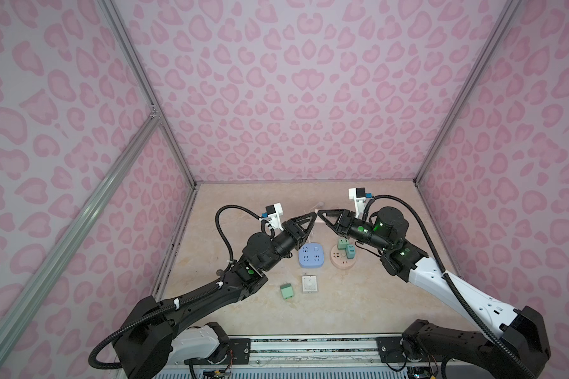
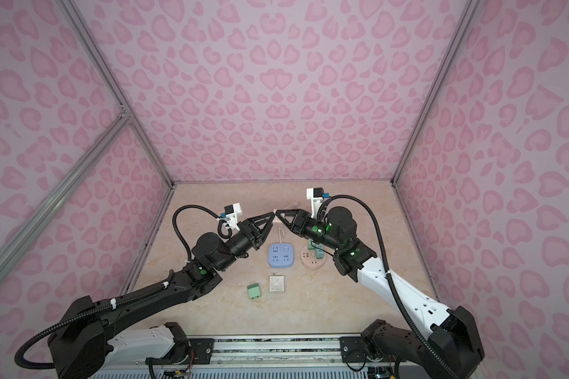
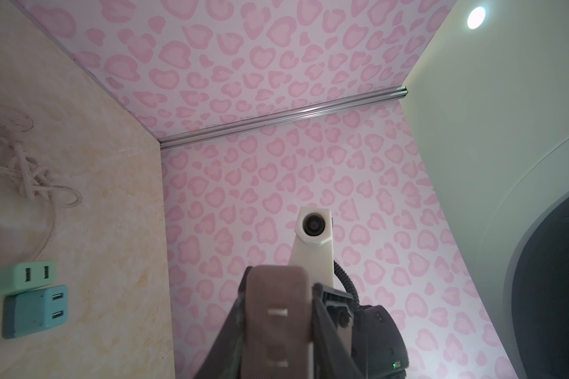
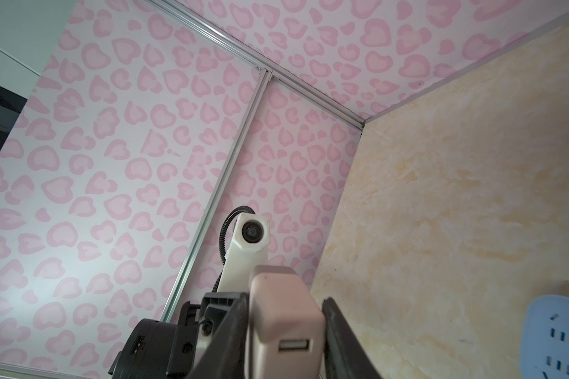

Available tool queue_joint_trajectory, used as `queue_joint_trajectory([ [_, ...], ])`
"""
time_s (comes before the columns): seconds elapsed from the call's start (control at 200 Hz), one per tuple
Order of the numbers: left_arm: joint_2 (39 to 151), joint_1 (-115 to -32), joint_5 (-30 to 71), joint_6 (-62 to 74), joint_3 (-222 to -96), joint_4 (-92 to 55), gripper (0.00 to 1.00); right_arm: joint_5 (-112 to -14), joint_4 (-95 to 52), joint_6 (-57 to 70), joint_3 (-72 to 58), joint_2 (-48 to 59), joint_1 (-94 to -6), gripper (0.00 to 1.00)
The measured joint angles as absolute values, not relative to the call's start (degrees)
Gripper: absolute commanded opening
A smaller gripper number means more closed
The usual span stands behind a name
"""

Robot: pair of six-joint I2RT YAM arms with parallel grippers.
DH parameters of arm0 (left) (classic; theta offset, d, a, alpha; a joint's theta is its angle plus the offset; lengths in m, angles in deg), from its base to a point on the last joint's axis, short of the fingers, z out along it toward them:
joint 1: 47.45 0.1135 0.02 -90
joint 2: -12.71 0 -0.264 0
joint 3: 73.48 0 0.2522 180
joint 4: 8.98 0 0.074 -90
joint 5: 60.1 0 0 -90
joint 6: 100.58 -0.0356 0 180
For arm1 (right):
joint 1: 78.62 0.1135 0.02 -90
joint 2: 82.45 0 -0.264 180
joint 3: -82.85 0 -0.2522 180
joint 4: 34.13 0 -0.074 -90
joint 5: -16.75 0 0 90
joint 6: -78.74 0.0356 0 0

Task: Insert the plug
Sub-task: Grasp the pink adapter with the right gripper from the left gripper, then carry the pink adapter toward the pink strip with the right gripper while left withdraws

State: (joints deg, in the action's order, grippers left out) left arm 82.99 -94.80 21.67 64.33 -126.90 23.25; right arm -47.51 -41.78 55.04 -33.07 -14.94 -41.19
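Gripping a pale pink block-shaped plastic plug [image 3: 276,295] from opposite ends, left jaws clamp it tight and right jaws sit closed around it, tips meeting above the beige marble-look counter [image 1: 342,311], near a blue square socket [image 1: 310,256].

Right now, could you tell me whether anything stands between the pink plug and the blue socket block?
Nothing visible does. The pink plug is held aloft between the left gripper and right gripper; the blue socket block lies uncovered on the table.

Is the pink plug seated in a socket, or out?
Out. The pink plug is held in the air by the left gripper, both prongs bare in the left wrist view.
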Motion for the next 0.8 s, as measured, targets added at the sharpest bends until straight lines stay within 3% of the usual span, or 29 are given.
queue_joint_trajectory([
  [0.095, 83.0, -94.8, 21.7, 64.3, -126.9, 23.8, 0.03, -47.5, -43.3, 56.2, -33.4, -14.9, -41.2, 0.24],
  [0.21, 83.0, -94.8, 21.8, 63.7, -126.9, 24.5, 0.04, -47.5, -45.3, 59.1, -33.8, -14.7, -41.3, 0.09],
  [0.27, 83.1, -94.8, 22.2, 63.2, -126.9, 24.5, 0.3, -47.5, -46.3, 60.1, -34.2, -14.4, -41.3, 0.0],
  [0.335, 83.3, -94.7, 22.5, 63.2, -127.0, 23.7, 0.62, -47.5, -46.5, 60.4, -34.3, -14.1, -41.3, 0.0],
  [0.445, 82.6, -94.9, 21.0, 63.8, -127.1, 20.2, 0.81, -45.9, -46.0, 58.4, -34.5, -14.1, -41.1, 0.0],
  [0.6, 75.1, -93.5, 22.8, 60.0, -127.1, 8.2, 0.85, -46.0, -44.1, 57.1, -35.4, -14.4, -42.1, 0.0],
  [0.8, 66.6, -92.2, 32.7, 44.1, -138.4, -24.2, 0.83, -46.6, -34.1, 53.1, -34.0, -15.5, -43.0, 0.0],
])
